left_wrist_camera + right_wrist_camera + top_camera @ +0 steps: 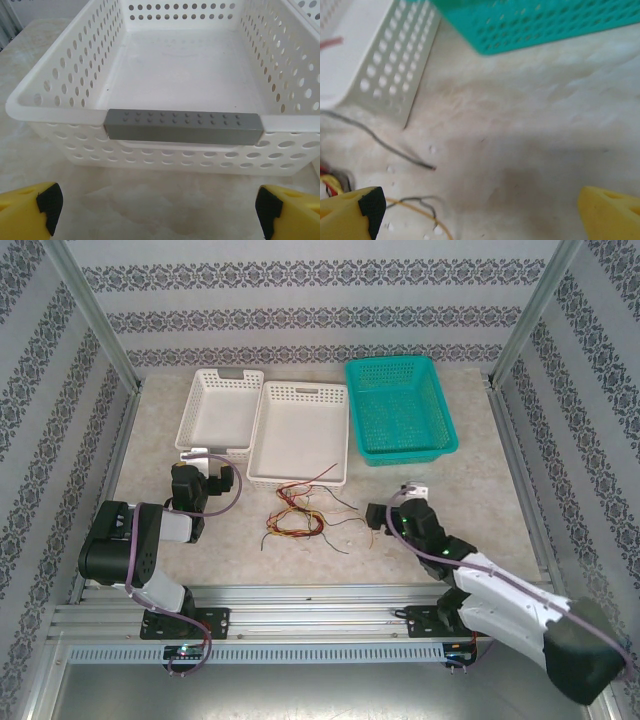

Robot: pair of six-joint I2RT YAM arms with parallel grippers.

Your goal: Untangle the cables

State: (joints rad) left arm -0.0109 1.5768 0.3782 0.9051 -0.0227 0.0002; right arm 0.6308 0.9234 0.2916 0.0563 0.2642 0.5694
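Cables (pixel 296 514): a yellow, red and dark tangle lies on the table (pixel 480 500), just in front of the middle white basket (pixel 300 390), between the two arms. Loose ends stray off to the right.
Left gripper (pixel 160 215): fingers spread wide and holding nothing, facing the grey handle (pixel 184 127) of the left white basket (pixel 60 75).
Right gripper (pixel 480 215): fingers parted and empty, low over the table beside the tangle, with the teal basket (pixel 535 25) beyond.

Pale marbled table (pixel 240 552): small white basket (pixel 189 412), larger white basket (pixel 296 480), teal basket (pixel 404 453), tangled cables (pixel 296 521) in front
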